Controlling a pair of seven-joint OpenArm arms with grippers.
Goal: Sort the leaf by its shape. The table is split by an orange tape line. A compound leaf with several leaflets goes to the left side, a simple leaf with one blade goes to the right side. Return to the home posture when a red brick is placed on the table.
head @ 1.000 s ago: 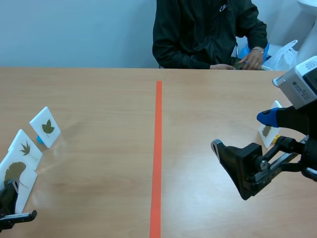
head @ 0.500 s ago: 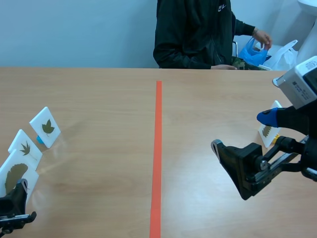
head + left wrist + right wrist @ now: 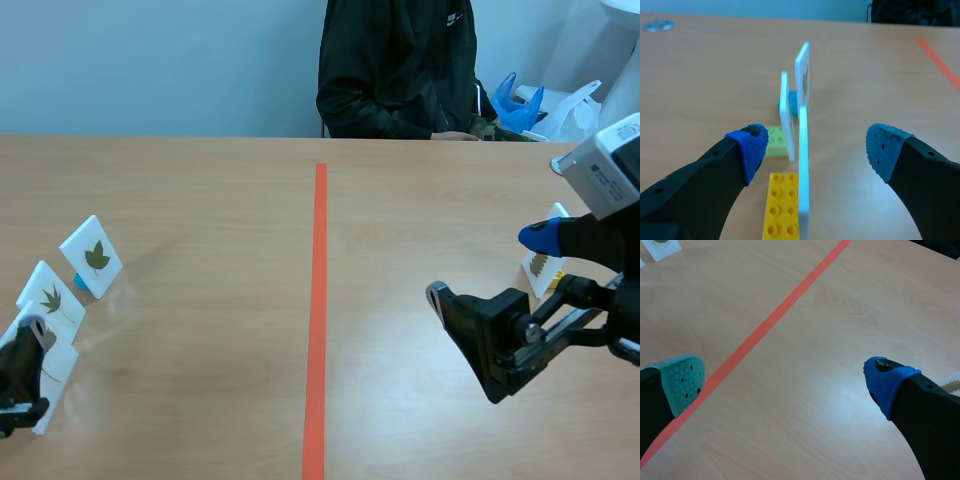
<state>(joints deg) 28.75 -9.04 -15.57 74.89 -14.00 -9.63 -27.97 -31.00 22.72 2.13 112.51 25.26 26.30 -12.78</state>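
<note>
Three leaf cards (image 3: 90, 257) stand far left of the orange tape line (image 3: 318, 300). The left arm's (image 3: 15, 372) jaws gape astride the nearest card (image 3: 803, 175), which stands edge-on between them, ready for pinching. Right of the line, the right arm's (image 3: 510, 335) jaws hang apart, far off.

No lettering, number or sign can be read anywhere.

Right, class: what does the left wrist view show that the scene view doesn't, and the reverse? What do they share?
Only the left wrist view: the yellow brick and green brick serving as bases. Only the scene view: the person, the right gripper, a lone leaf card near it, the leaf prints. Both: the open left gripper, the standing cards, the orange tape line.
</note>
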